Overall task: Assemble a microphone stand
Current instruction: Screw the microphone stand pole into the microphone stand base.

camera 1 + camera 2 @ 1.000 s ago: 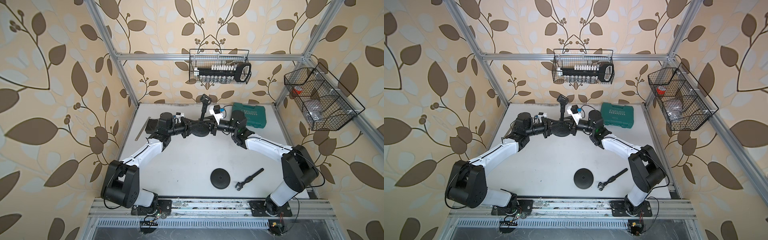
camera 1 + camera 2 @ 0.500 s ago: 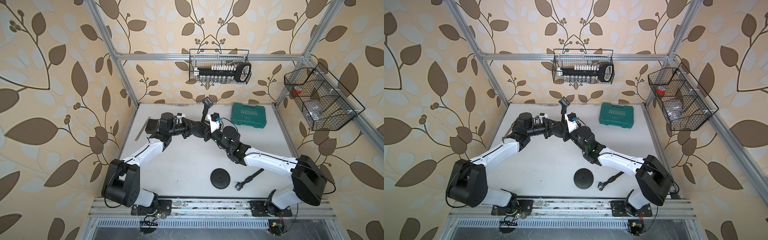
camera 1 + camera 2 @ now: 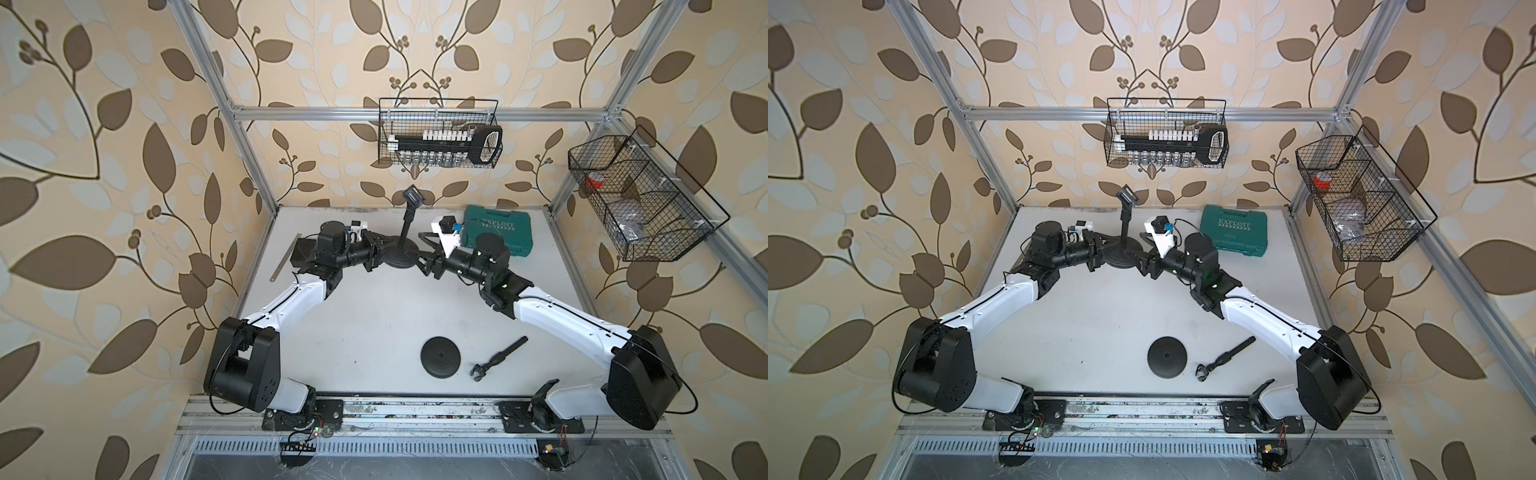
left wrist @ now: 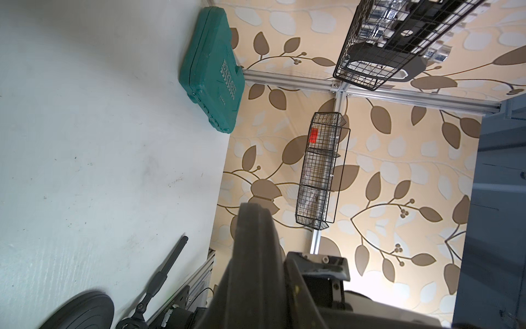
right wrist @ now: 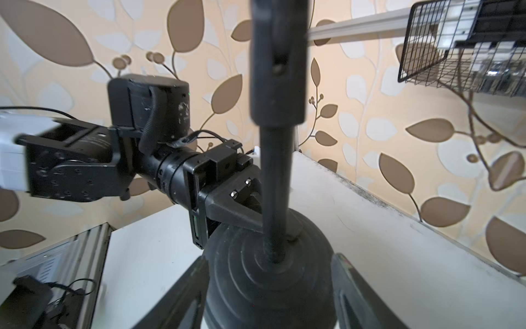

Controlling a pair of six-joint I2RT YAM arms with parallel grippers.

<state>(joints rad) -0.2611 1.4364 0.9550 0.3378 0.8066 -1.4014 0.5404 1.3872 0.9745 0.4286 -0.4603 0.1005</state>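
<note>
At the far middle of the worktop [image 3: 374, 316], the round stand base [image 3: 399, 261] with its upright pole [image 3: 409, 222] is clamped at the pole's foot by the left end effector [image 3: 380, 253]. The right end effector [image 3: 420, 258] is spread wide at the base's right rim, with nothing gripped. A second base disc [image 3: 441, 356] and a loose clip rod [image 3: 498, 357] are seen lying near right.

A closed green tool case [image 3: 496, 230] lies at the back right of the white surface [image 3: 374, 316]. A back basket [image 3: 384, 137] of wire on the rear wall holds a black socket rail [image 3: 440, 143]. A side basket [image 3: 673, 239] on the right wall holds something red [image 3: 595, 189], perhaps tape. A metal strip [image 3: 286, 259] lies at the surface's left edge.
</note>
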